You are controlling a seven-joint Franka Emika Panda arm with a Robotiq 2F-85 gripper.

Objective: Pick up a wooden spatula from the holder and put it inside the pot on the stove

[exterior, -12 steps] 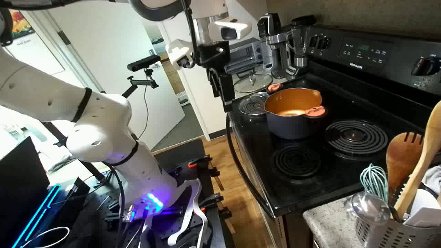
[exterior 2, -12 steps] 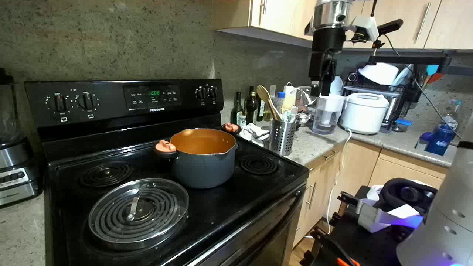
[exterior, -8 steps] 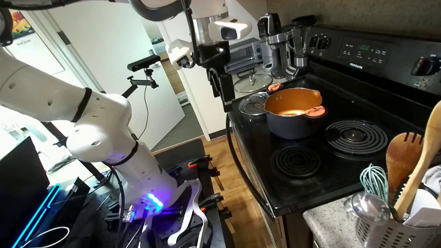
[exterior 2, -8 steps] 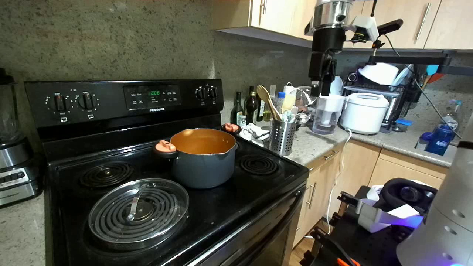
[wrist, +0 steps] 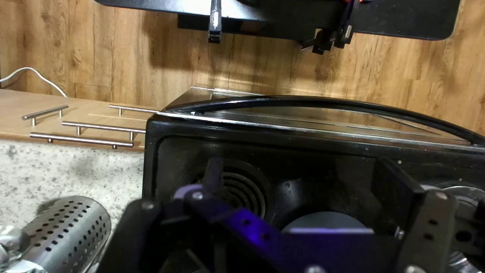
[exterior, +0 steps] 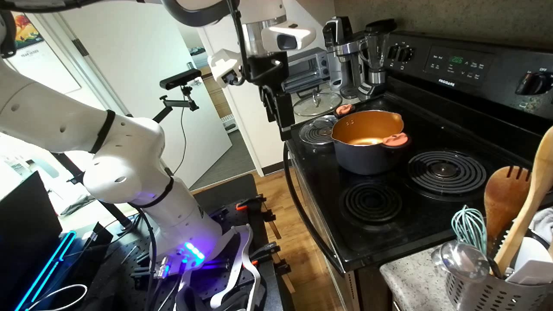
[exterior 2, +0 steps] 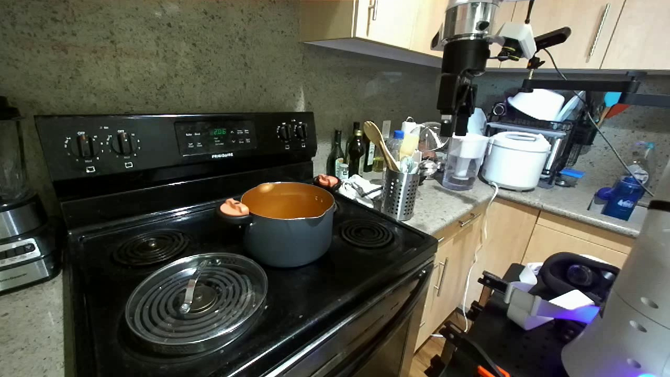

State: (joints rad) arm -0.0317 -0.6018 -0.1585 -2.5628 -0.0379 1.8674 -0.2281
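Note:
The pale wooden spatula (exterior: 525,209) leans upright in the holder (exterior: 479,293) among other utensils, beside a browner slotted wooden utensil. It also shows in an exterior view (exterior 2: 384,152), in the perforated metal holder (exterior 2: 400,196). The wrist view shows only the holder's side (wrist: 70,231) at lower left. The dark grey-blue pot (exterior: 367,157) with an orange inside stands on the black stove (exterior 2: 324,293); the pot's side (exterior 2: 288,241) shows too. My gripper (exterior 2: 453,127) hangs high above the stove's front, away from holder and pot. Its fingers are wide apart and empty in the wrist view (wrist: 303,174).
A clear glass lid (exterior 2: 196,303) shows over a coil burner near the pot. A teal whisk (exterior: 468,226) and a metal ladle crowd the holder. Bottles, a water pitcher (exterior 2: 463,162) and a white rice cooker (exterior 2: 515,159) stand along the counter. A blender (exterior: 375,52) stands behind the stove's far side.

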